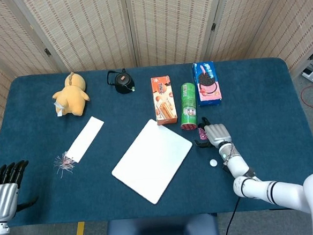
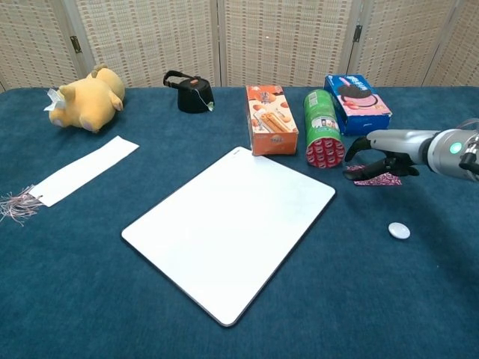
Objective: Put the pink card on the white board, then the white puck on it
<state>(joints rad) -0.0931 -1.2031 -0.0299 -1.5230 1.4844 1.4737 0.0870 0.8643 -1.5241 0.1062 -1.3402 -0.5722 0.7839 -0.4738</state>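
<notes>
Left hand [image 1: 4, 184] sits off the table's near-left corner, fingers apart, holding nothing. White puck [image 2: 399, 230] lies alone on bare blue cloth [image 2: 419, 299] near the right front, apart from everything. White board [image 2: 230, 226] lies angled at centre, open cloth along its near and left edges. Right hand [image 2: 376, 158] is open over the pink card [image 2: 380, 179] just right of the board's far-right corner, beside the green can [image 2: 323, 137]. Boxes stand behind.

1. You see a pink patterned card [image 2: 376, 179] on the dark blue surface [image 2: 75, 299].
2. Your board [image 2: 232, 228] and puck [image 2: 399, 230] are white.
3. Your can [image 2: 323, 137] is green, its lid red.
4. Your plush [image 2: 86, 99] is yellow.
</notes>
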